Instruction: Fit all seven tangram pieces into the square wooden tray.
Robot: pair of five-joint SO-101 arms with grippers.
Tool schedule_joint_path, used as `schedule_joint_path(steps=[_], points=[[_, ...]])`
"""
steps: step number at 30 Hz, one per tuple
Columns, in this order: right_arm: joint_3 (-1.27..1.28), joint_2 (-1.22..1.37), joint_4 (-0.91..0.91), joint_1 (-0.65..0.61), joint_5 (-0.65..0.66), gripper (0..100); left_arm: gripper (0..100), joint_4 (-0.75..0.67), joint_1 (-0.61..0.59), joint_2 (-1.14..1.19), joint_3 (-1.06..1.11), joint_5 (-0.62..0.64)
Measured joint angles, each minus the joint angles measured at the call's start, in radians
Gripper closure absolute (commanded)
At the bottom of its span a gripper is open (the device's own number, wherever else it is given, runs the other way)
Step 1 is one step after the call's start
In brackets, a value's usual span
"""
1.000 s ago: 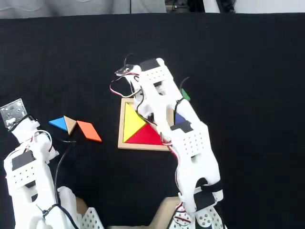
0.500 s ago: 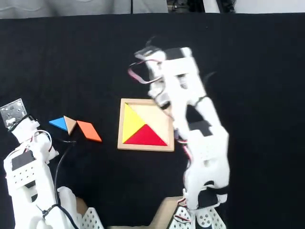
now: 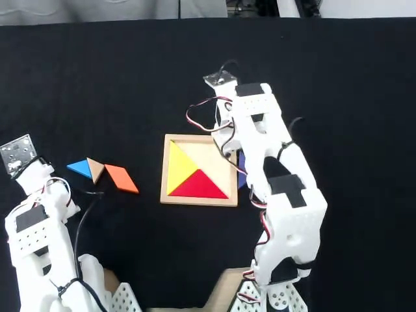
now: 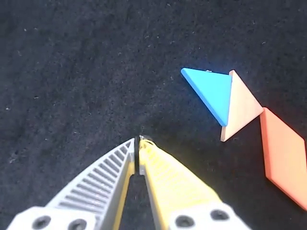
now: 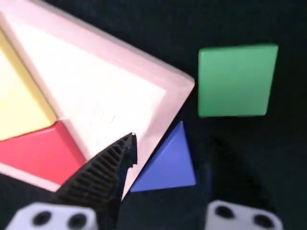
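Straddling the blue triangle (image 5: 168, 165), the right gripper (image 5: 172, 143) is held spread with nothing gripped. The triangle lies on the cloth just beside the tray (image 5: 163, 115), outside its corner. One finger (image 5: 103, 177) is seen over that rim. Risk judged: if lowered so, the rim would be struck, the tray shoved, and the yellow piece (image 3: 180, 168) and red piece (image 3: 201, 186) inside jolted. The triangle could also be pinched crooked. The left gripper (image 4: 138, 142) is clamped on nothing, away from the orange piece (image 4: 283, 153).

Tray (image 3: 199, 198) holds yellow triangle (image 3: 181, 168) and red triangle (image 3: 200, 186). Blue triangle (image 5: 168, 165) lies flat between right fingers (image 5: 103, 175) — green square (image 5: 237, 80) beyond. Cyan triangle (image 4: 211, 92), tan triangle (image 4: 242, 106), orange rhomboid (image 4: 283, 155) — a row beyond left fingers (image 4: 163, 182).
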Motion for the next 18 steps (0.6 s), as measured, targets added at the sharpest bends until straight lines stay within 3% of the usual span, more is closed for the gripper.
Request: schedule_joint_path(steps=[18], points=[[-0.127,0.153,-0.011,-0.063,-0.002,89.6,97,0.000,0.000,0.000,0.000,0.000]])
